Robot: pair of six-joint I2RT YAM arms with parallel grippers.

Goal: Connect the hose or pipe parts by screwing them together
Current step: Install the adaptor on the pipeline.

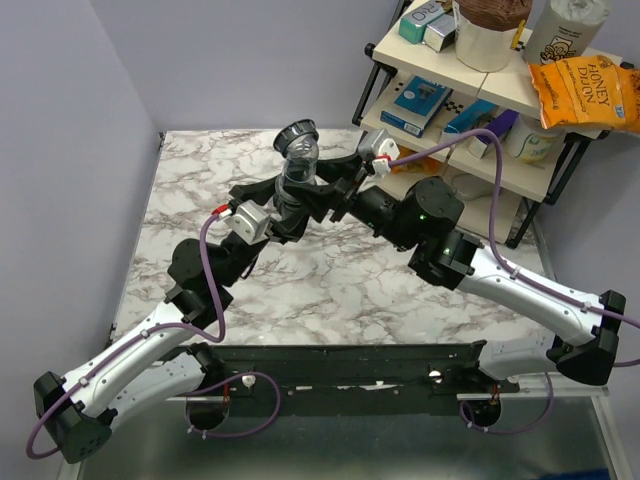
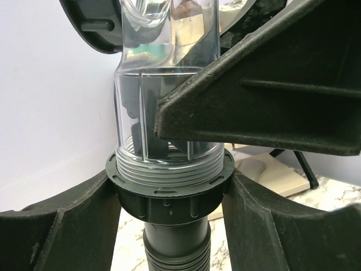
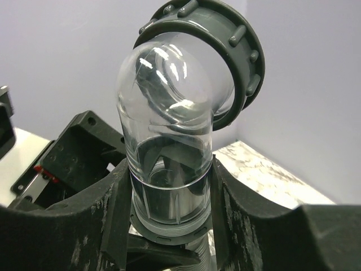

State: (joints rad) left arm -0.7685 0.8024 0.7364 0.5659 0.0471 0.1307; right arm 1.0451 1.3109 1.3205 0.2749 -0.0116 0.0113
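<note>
A clear elbow fitting (image 1: 298, 165) stands upright above the table's middle, with a grey collar nut (image 1: 297, 133) on its top end. Its threaded lower end (image 2: 169, 169) sits in the black collar nut (image 2: 169, 197) of the black ribbed hose (image 2: 175, 251), with several threads still showing. My left gripper (image 2: 169, 195) is shut on that black collar nut from both sides. Just above it, my right gripper (image 3: 169, 186) is shut on the clear fitting's straight barrel (image 3: 169, 147). The rest of the hose hangs below, hidden by the arms.
A black-framed shelf (image 1: 470, 110) stands at the back right with boxes, a cup and an orange snack bag (image 1: 585, 90). Purple cables (image 1: 215, 290) run along both arms. Lilac walls close the left and back. The marble tabletop (image 1: 340, 280) lies under the grippers.
</note>
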